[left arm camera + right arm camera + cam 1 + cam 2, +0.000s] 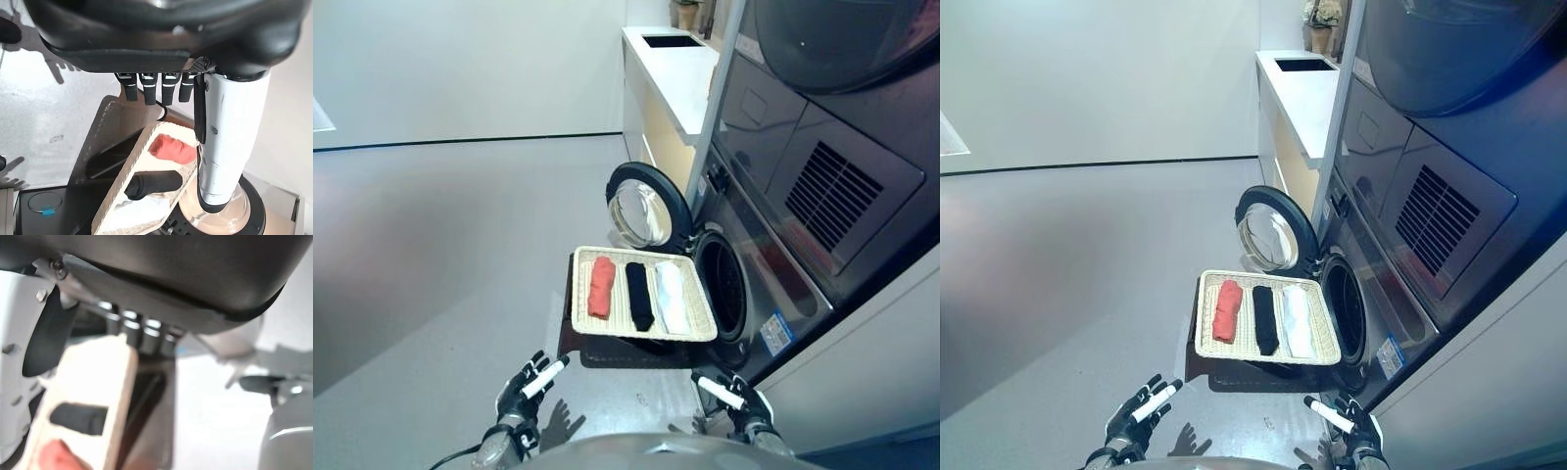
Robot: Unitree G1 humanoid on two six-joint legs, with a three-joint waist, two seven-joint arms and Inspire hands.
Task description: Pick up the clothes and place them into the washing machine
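A shallow wicker basket [582, 294] rests on a low dark brown box [607, 351] beside the washing machine [773, 264]. It holds a rolled red cloth [600, 286], a black one [638, 296] and a white one [671, 296] side by side. The machine's round door [644, 208] stands open, showing the dark drum [724, 286]. My left hand [524, 392] is open and empty, low in front of the basket. My right hand [736, 399] is open and empty, low by the machine's front. The basket also shows in the left wrist view [122, 181].
A white counter [675, 64] with a dark sink runs along the wall behind the machine. A second dark appliance [832, 127] is stacked above the washer. Grey floor [440, 245] stretches out to the left.
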